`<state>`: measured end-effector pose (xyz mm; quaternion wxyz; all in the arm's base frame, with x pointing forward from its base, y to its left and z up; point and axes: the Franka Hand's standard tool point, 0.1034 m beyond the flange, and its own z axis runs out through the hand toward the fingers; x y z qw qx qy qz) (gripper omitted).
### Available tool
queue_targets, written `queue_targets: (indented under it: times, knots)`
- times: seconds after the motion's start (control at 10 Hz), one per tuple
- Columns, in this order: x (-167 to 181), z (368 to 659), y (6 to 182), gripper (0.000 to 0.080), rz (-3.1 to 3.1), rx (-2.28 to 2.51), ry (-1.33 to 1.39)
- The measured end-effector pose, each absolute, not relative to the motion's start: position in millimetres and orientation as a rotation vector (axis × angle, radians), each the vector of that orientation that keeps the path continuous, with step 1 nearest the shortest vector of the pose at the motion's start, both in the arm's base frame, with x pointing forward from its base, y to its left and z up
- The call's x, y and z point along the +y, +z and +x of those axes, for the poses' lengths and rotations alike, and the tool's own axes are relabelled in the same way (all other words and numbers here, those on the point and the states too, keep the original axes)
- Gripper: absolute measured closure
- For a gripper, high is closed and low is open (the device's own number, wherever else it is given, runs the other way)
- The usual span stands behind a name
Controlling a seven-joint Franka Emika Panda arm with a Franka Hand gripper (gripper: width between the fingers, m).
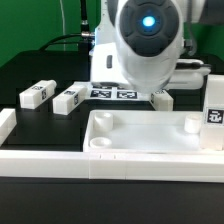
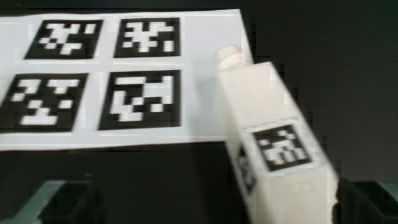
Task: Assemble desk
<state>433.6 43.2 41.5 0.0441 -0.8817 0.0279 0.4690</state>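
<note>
by marker board (image 2: 107,64): wht tagged leg (image 2: 270,110)

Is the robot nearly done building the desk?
Not nearly. Done: one leg looks fitted to the tabletop. In hand: the open gripper hovers over one leg beside the marker board, not gripping it. Left: that leg and two loose legs.

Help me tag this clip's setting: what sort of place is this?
Probably a robotics lab bench: a robot arm over a black table, a marker board of printed tags lying on it, and white tagged furniture parts, a tabletop and leg blocks, laid out.
</note>
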Motion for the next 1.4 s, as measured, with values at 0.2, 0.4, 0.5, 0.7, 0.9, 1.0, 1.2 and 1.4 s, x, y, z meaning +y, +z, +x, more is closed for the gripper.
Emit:
queue_targets:
  times: [0.2, 0.4, 0.5, 0.7, 0.9, 1.0, 1.2, 1.4]
  knots:
    - [41.0, 435.4, 42.3, 0.0151, -2.689, 0.084, 1.433]
    - [39.7, 432.2, 38.5, 0.0151, -2.676, 0.088, 1.458]
    - [40.3, 426.0, 38.9, 0.0151, -2.646, 0.102, 1.520]
    - [42.5, 432.6, 33.9, 0.0151, -2.639, 0.102, 1.549]
    - [48.3, 434.1, 34.2, 0.0151, -2.646, 0.100, 1.541]
    - [51.0, 435.2, 32.7, 0.0151, -2.650, 0.092, 1.533]
    - [53.8, 434.3, 24.3, 0.0151, -2.661, 0.102, 1.528]
    - [58.2, 432.9, 17.9, 0.0151, -2.668, 0.108, 1.531]
